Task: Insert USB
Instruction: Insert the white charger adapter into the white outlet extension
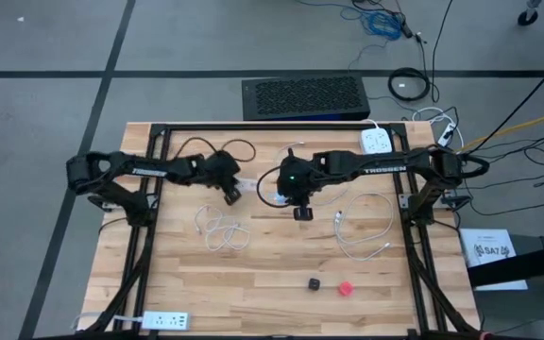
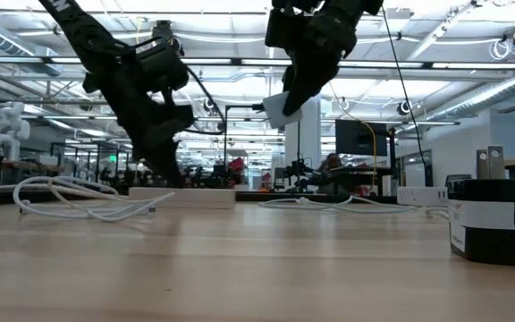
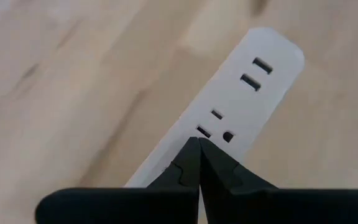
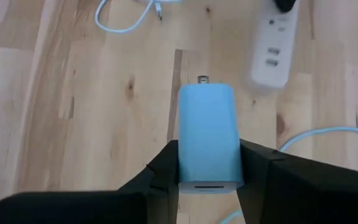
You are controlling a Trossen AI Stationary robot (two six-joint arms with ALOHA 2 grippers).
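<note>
Right gripper [image 4: 207, 177] is clamped on a pale blue rectangular plastic charger block [image 4: 207, 134], prongs pointing away from its fingers, above the wooden table [image 1: 253, 274]. Left gripper [image 3: 199, 163], fingers together, presses on the white plastic power strip [image 3: 241, 106] just ahead of its tips. Risks: the strip skids under that narrow contact; the block tilts and its prongs miss the slots.

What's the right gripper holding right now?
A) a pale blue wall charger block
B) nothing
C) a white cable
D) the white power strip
A: in the right wrist view the right gripper clamps the pale blue charger block between its fingers, prongs pointing away, above the wooden table.
</note>
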